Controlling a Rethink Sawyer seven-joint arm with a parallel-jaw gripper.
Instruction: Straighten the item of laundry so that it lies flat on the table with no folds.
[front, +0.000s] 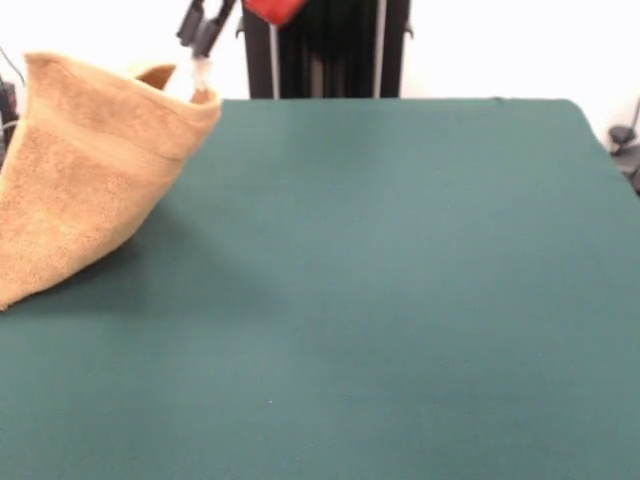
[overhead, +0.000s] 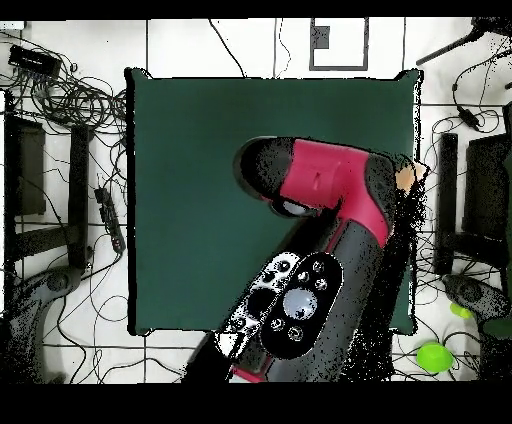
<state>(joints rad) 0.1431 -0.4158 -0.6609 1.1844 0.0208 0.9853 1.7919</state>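
Red and black, the arm (overhead: 330, 215) reaches from the base at the bottom of the overhead view up and to the right, its big joint housing over the table's (overhead: 200, 180) right half and its end hidden underneath. From the front only the lowest part of it shows, slanting down from the top edge toward the far left corner.

The gripper (front: 200, 72) hangs there with its pale tips down at the towel's (front: 85, 165) top edge, and that edge is raised off the table at that spot, so the fingers appear to be pinched on the cloth; the folds hide the tips' exact closure.

The towel is golden-orange terry. It hangs from the gripper as a sagging, cone-like drape at the far left of the front view, with a flat woven band near its raised top. Its lower part rests on the green felt at the left edge. In the overhead view just a small tan patch (overhead: 405, 178) of it peeks out beside the arm at the table's right edge.
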